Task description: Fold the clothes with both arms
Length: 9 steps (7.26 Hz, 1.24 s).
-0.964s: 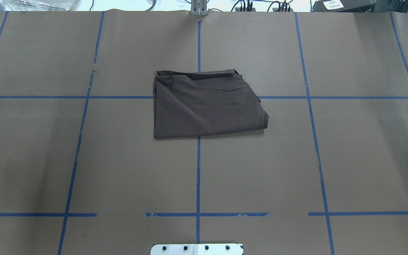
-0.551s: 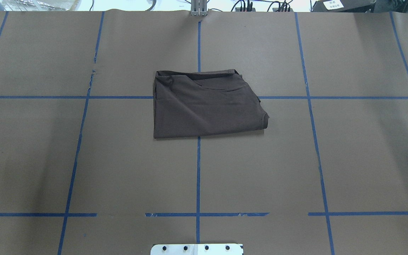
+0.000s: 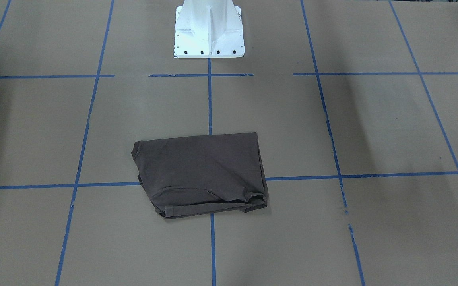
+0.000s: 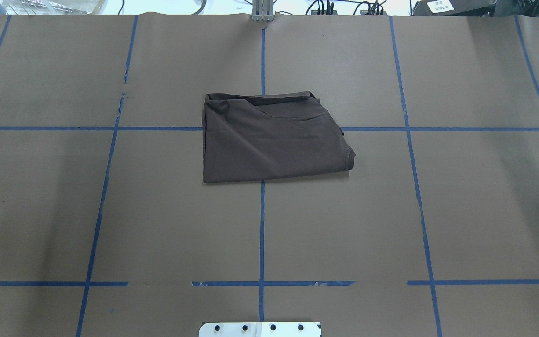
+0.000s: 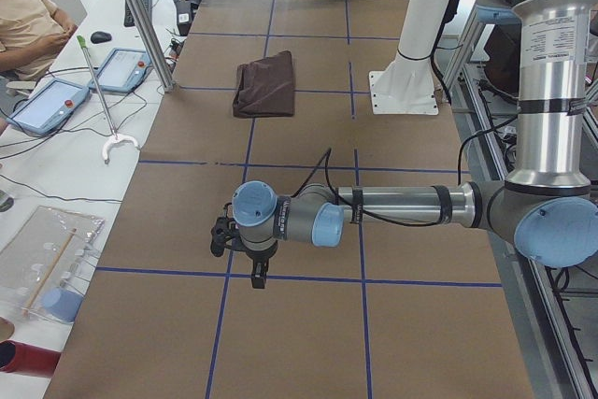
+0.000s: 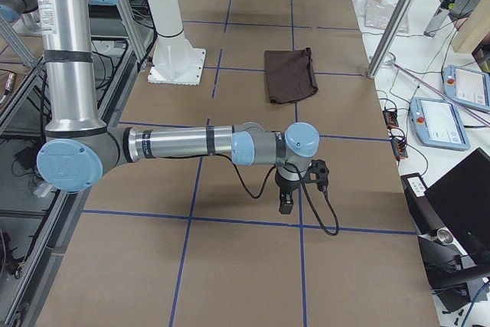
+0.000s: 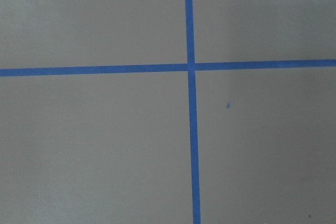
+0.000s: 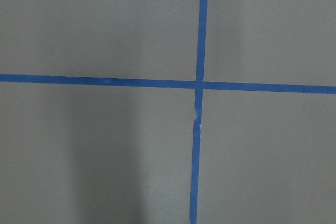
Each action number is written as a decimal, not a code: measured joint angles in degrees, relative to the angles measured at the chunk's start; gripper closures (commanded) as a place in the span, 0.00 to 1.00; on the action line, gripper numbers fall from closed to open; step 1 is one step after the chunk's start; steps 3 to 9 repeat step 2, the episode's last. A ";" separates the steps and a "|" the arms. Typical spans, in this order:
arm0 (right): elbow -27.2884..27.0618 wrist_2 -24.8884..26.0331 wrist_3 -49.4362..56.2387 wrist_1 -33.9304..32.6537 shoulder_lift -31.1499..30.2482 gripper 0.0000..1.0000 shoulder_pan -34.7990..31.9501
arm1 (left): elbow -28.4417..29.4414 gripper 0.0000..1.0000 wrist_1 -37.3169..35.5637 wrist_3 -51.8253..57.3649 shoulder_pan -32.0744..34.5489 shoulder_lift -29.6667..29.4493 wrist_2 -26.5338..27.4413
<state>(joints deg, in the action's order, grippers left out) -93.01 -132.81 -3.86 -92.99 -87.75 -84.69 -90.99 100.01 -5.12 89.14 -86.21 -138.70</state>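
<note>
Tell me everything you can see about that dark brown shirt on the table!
The dark brown-grey cloth T-shirt is folded into a flat, roughly rectangular bundle, slightly wrinkled, with layered edges along one side. It lies on the brown paper-covered table, over crossing blue tape lines; nothing else touches it.

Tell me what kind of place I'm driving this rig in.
Most likely a robotics lab workcell: the table is covered in brown paper marked off with a blue tape grid, a white bolted pedestal is fixed to it, and teach pendants lie beside it.
</note>
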 measured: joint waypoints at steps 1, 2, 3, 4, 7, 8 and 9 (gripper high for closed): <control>-0.02 -0.03 0.00 0.00 0.00 0.00 -0.01 | 0.11 0.00 0.04 -0.12 0.54 0.04 -1.39; -0.01 -0.02 -0.02 0.00 -0.05 0.00 -0.03 | 0.16 0.00 0.01 -0.33 0.75 0.02 -1.99; -0.01 -0.02 -0.02 0.00 -0.05 0.00 -0.03 | 0.16 0.00 0.01 -0.33 0.75 0.02 -1.99; -0.01 -0.02 -0.02 0.00 -0.05 0.00 -0.03 | 0.16 0.00 0.01 -0.33 0.75 0.02 -1.99; -0.01 -0.02 -0.02 0.00 -0.05 0.00 -0.03 | 0.16 0.00 0.01 -0.33 0.75 0.02 -1.99; -0.01 -0.02 -0.02 0.00 -0.05 0.00 -0.03 | 0.16 0.00 0.01 -0.33 0.75 0.02 -1.99; -0.01 -0.02 -0.02 0.00 -0.05 0.00 -0.03 | 0.16 0.00 0.01 -0.33 0.75 0.02 -1.99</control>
